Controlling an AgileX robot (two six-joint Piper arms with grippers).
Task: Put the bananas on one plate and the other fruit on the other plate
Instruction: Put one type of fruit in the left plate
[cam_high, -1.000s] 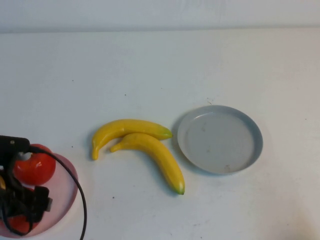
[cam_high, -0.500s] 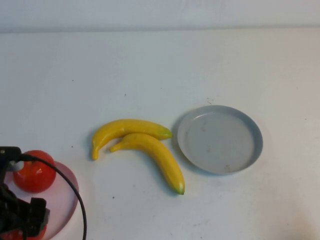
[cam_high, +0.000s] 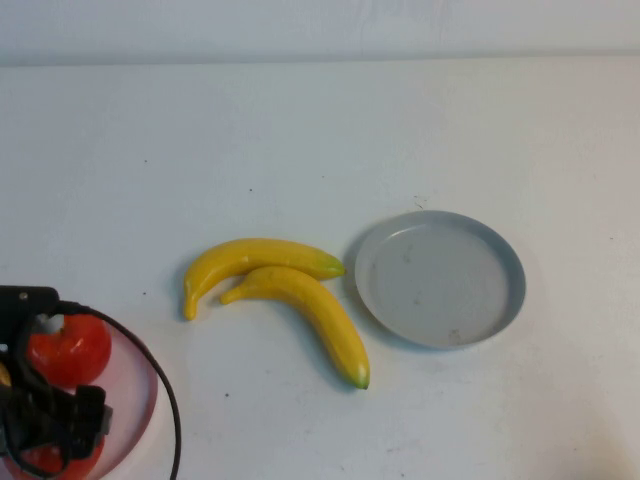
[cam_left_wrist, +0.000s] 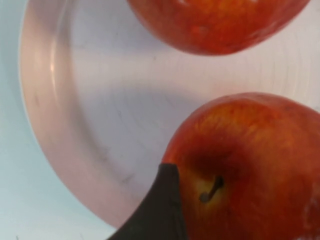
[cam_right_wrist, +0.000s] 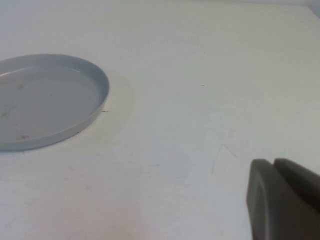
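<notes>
A: Where are we w/ the fruit?

B: Abt halfway, we'd judge. Both apples (cam_high: 68, 348) sit on the pink plate (cam_high: 140, 385) at the near-left corner; the 2nd apple (cam_high: 45, 458) is mostly hidden under our left arm. In the left wrist view we see both apples on that plate, one w/ its stem dimple facing the cam.

A: And the bananas?

B: Not done. Both bananas (cam_high: 300, 300) lie on the table (cam_high: 320, 140) mid-scene, touching each other, just beside the grey-blue plate (cam_high: 440, 278), which has nothing on it.

A: Left gripper?

B: Our left gripper (cam_left_wrist: 155, 215) hangs right over the pink plate, one dark finger tip just beside an apple. Only that one finger shows; the gripper stands open, but we can't tell just how wide or whether it has hold of anything.

A: Right one?

B: Our right gripper (cam_right_wrist: 282, 197) is out of the high view; in its wrist view it hangs over bare table, well apart from the grey-blue plate, fingers pressed together, holding nothing.

A: Surface, room?

B: Plain white tabletop, a few faint specks, pale wall strip at the far edge. Nothing else visible.
</notes>
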